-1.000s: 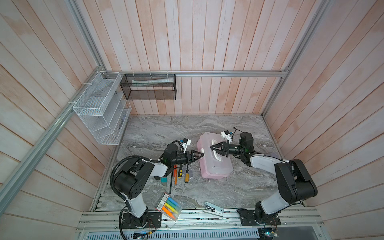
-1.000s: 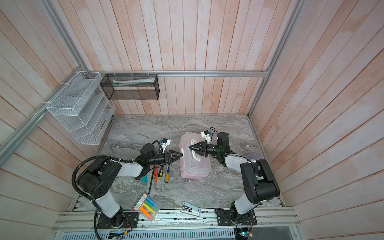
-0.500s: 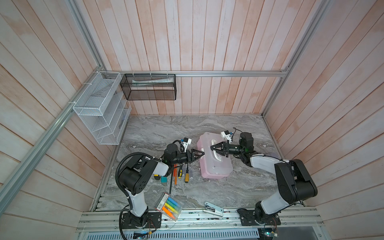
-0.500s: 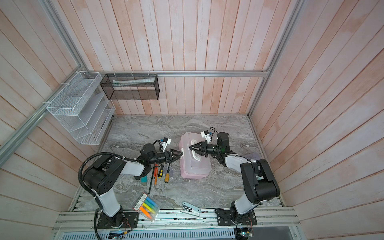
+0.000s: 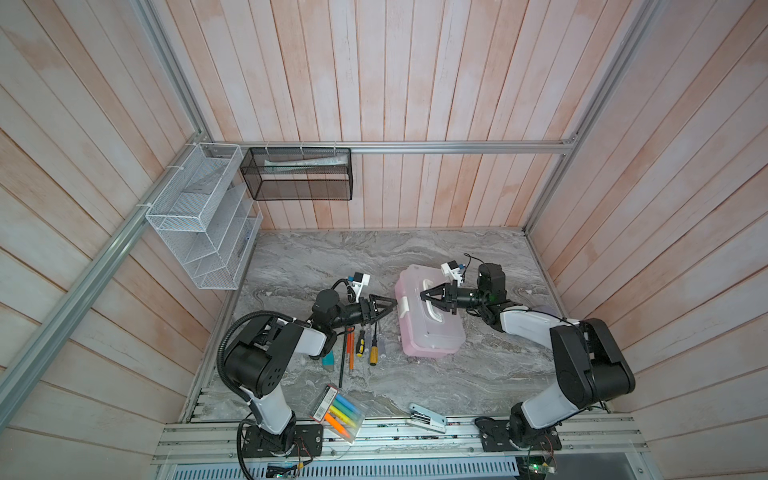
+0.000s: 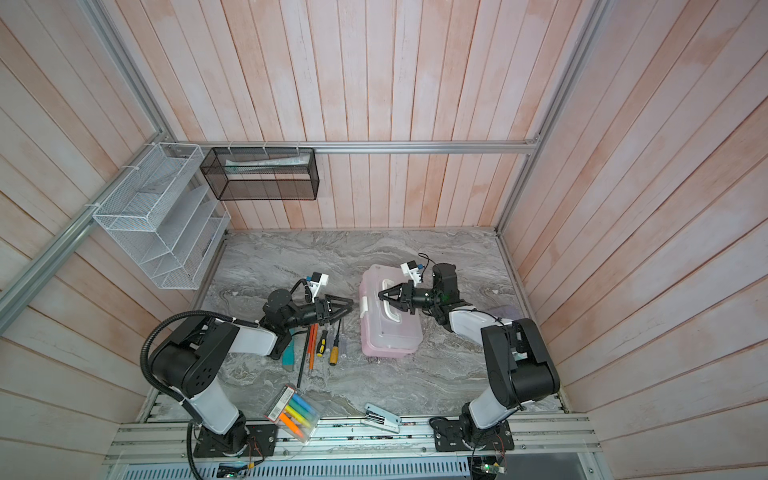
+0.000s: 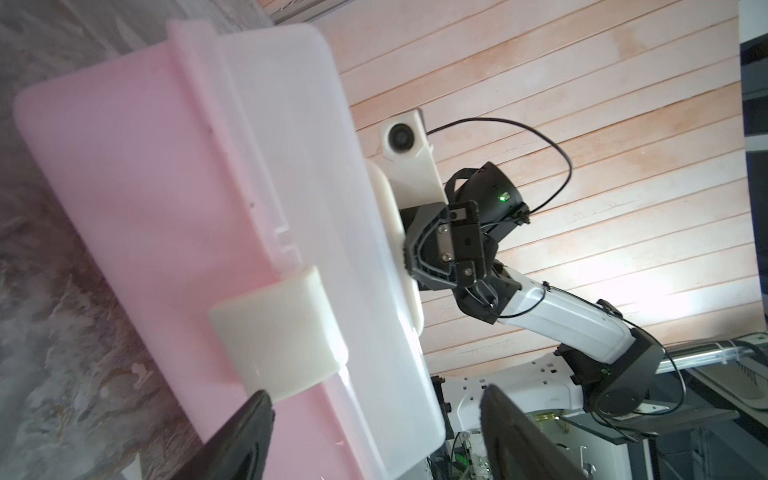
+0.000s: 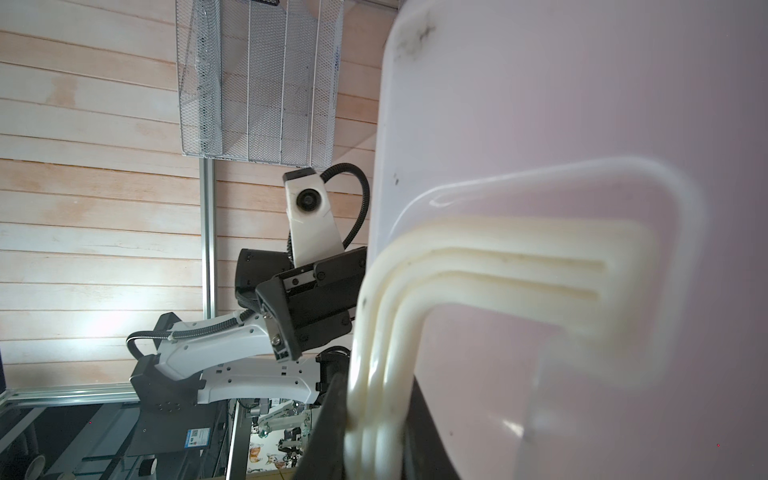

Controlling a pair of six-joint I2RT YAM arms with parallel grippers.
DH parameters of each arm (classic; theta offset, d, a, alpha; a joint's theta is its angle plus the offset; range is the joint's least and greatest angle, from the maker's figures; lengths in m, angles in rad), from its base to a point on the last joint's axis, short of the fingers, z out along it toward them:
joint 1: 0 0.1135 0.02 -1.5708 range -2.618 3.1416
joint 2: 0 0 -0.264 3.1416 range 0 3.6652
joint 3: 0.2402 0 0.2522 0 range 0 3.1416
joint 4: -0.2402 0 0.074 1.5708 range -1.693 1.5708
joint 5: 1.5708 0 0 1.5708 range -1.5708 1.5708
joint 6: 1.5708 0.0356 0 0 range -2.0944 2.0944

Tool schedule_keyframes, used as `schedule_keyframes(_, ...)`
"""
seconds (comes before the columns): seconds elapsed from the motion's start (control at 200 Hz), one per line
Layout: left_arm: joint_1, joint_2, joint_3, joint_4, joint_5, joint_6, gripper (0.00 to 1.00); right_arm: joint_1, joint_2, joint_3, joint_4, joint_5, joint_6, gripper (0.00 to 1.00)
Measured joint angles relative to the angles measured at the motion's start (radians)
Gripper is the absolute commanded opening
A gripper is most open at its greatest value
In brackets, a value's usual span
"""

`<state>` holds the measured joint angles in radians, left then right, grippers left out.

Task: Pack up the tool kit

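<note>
The tool kit, a pale pink box with its translucent lid down, lies mid-table in both top views. My right gripper is shut on its white handle. My left gripper stands open just off the box's left side, facing the white latch, with one finger close under the latch. Screwdrivers lie in a row left of the box, beneath the left arm.
A teal utility knife lies beside the screwdrivers. A clear pack of highlighters and a light blue stapler sit at the table's front edge. A white wire rack and a black mesh basket hang on the walls.
The left arm's rear links have shifted slightly. The left gripper has drawn back from the box, the right one still shut on the handle.
</note>
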<state>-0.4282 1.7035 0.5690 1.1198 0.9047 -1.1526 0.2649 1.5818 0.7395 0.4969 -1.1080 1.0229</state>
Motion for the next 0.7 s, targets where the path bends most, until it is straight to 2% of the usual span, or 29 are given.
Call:
schedule_keyframes(0.15, 0.000, -0.075, 0.009, -0.154, -0.026, 0.100, 0.83, 0.000, 0.002, 0.001, 0.000, -0.001, 0.000, 0.00)
schedule_keyframes(0.29, 0.000, -0.063, 0.013, -0.265, -0.059, 0.164, 0.88, 0.000, 0.005, 0.004, -0.001, -0.004, -0.001, 0.00)
schedule_keyframes(0.525, -0.049, 0.046, 0.063, -0.293, -0.078, 0.177, 0.90, 0.000, 0.006, 0.006, -0.008, -0.006, -0.005, 0.00)
schedule_keyframes(0.7, -0.090, 0.120, 0.115, -0.234, -0.076, 0.149, 0.90, 0.000, 0.006, 0.008, -0.013, -0.004, -0.006, 0.00)
